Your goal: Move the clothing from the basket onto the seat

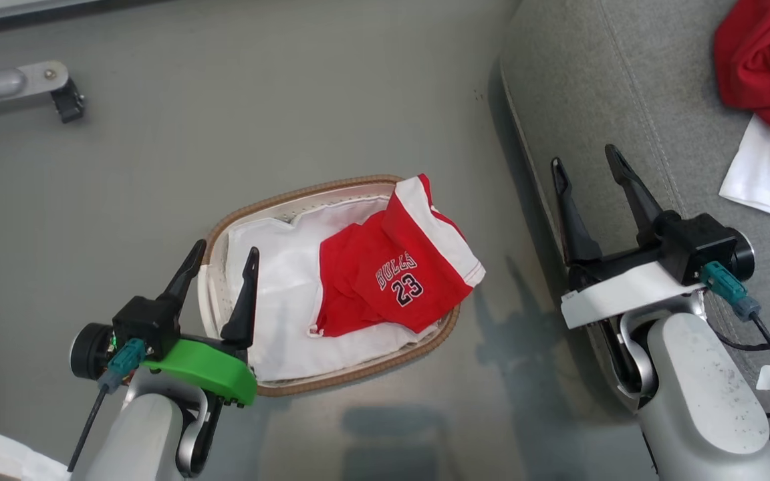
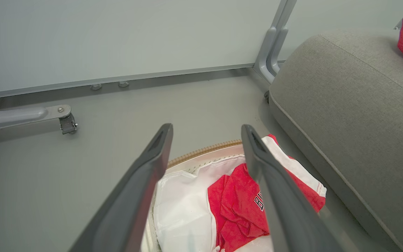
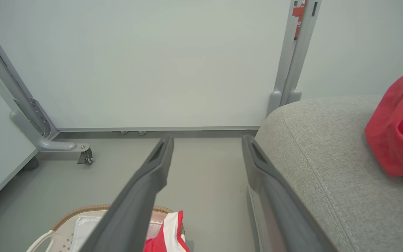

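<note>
Here, garment in basket — seemingly clothing on seat.

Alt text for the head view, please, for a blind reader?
A red Bulls 23 garment lies in a lined basket on the floor; another red garment rests on the grey seat. Left gripper and right gripper hover open, empty.

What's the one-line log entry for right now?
left hand: open, above oval white lattice basket | right hand: open, empty | red BULLS 23 garment: in basket | second red garment: on grey fabric seat
</note>
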